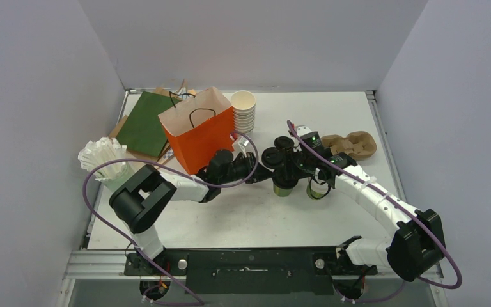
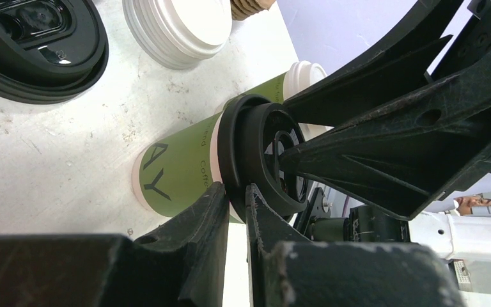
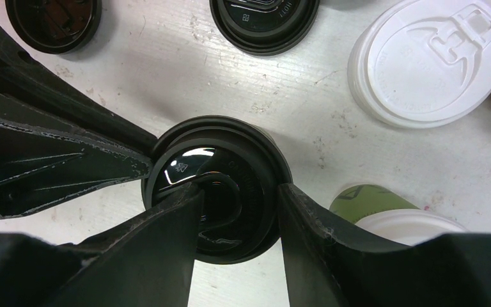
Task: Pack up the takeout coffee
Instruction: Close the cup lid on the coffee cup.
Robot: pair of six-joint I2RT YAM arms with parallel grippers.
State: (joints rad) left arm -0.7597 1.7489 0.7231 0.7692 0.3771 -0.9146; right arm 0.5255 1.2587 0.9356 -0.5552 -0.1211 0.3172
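Left hand [image 2: 234,190] and right hand [image 3: 238,192] pinch black-lidded cup [image 2: 179,166].

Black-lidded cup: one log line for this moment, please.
black-lidded cup upright | left gripper pinching lid rim | right gripper on lid, grip unclear

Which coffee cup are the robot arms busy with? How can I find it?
Find the orange bag at the back left. Right of it, nearer the front, a green cup stands beside a twin. Pick the left one with the black lid; the twin's lid is white.
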